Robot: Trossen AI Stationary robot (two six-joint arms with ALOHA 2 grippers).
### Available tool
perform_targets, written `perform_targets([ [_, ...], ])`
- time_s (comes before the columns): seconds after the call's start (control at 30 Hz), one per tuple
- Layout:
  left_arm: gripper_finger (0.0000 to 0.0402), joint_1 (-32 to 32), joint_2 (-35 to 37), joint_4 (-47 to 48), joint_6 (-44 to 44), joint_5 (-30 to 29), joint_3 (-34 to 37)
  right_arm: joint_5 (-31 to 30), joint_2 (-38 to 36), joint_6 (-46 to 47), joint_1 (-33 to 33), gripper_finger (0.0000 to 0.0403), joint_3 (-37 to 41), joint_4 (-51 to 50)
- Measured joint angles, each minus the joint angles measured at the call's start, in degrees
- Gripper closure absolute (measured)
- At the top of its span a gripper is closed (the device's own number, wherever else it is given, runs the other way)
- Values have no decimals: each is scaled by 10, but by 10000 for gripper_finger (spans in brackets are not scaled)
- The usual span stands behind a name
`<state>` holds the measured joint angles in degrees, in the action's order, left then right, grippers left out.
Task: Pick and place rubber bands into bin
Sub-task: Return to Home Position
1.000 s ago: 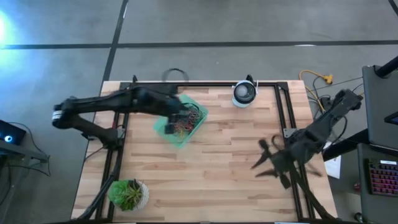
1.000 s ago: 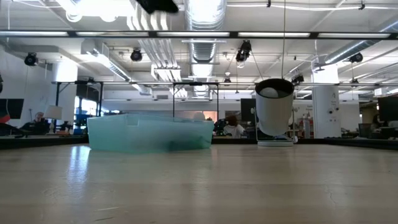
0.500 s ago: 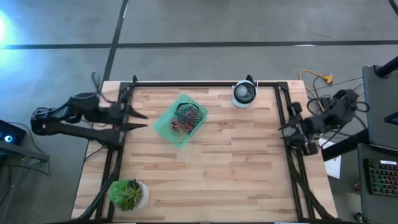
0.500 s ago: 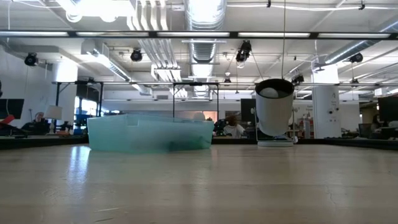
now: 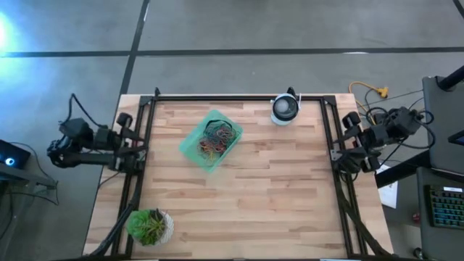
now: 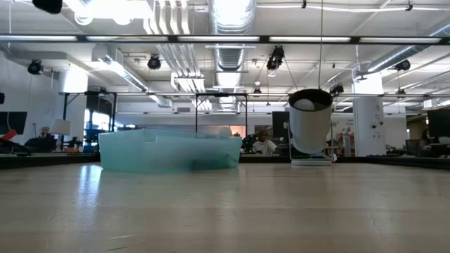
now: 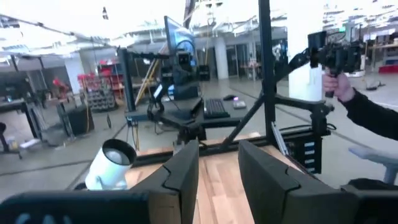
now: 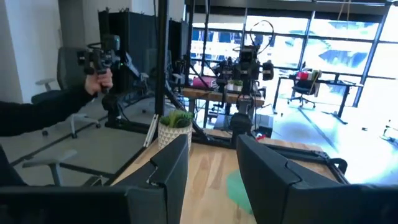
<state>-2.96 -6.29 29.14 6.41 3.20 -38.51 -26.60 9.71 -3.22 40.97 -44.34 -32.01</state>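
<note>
The bin (image 5: 210,140), a teal tray, stands on the far left-middle of the wooden table, with a tangle of rubber bands (image 5: 215,139) of mixed colours lying inside it. The low view shows its translucent wall (image 6: 169,150). My left gripper (image 5: 138,141) is drawn back over the table's left edge and points level across the table. Its fingers (image 7: 219,180) are open with nothing between them. My right gripper (image 5: 346,141) sits back at the right edge, also level, and is open and empty (image 8: 214,174).
A white-and-black round device (image 5: 285,109) stands at the far edge, right of the middle. A potted plant (image 5: 150,226) sits at the near left corner. A black frame rail (image 5: 239,97) runs around the table. A person's hand (image 7: 339,62) holding a handle shows beyond the table.
My left gripper has pulled away from above the bin to the table's left edge and tipped up to level. My right gripper has drawn back from over the table's right part to the right edge, also tipping level. The bin and its rubber bands have stayed put.
</note>
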Motion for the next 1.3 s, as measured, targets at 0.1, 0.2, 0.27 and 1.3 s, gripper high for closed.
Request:
perform_targets([
  [0.1,303,0,50,8,15,0,31,0,-19,2,0,271,13,-5],
  [0.2,303,0,44,27,27,-2,44,-1,-37,1,0,271,32,-5],
  [0.27,303,1,35,7,30,-4,42,-5,-50,1,0,271,44,-7],
  [1.3,303,1,46,-392,121,-41,348,37,-97,-49,0,271,180,115],
])
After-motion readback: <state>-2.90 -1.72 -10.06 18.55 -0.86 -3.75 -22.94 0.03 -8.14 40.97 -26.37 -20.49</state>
